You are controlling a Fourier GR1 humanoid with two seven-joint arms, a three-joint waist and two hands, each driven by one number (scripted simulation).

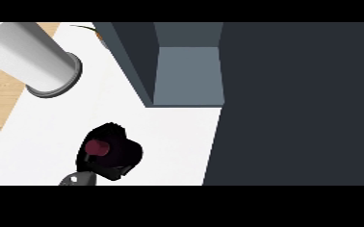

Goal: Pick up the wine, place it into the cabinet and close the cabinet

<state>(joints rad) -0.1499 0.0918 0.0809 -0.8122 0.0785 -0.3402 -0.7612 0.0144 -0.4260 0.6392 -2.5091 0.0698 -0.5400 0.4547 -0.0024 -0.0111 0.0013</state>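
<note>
Wine bottle [97, 147]: its dark red top and near-black body show, ringed by the black fingers of one hand [110, 154] low on the white counter [163, 134]. Fingers curled round the bottle, grasping it; body of the bottle partly hidden under the hand. Long axis appears to point roughly up toward the camera, i.e. bottle held near upright, but this is a judgement from this view alone.

Which hand this is cannot be told for sure; its grey wrist enters at lower left, so it is read as the left. Right hand not seen.

Cabinet [186, 74]: open, pale interior floor visible, lying up and to the right of the bottle, well apart. Dark door panel [292, 101] fills the right side.

Grey cylinder [39, 60] stands at upper left, clear of that path.

Coming move, judged: carry bottle up-right into the opening.
</note>
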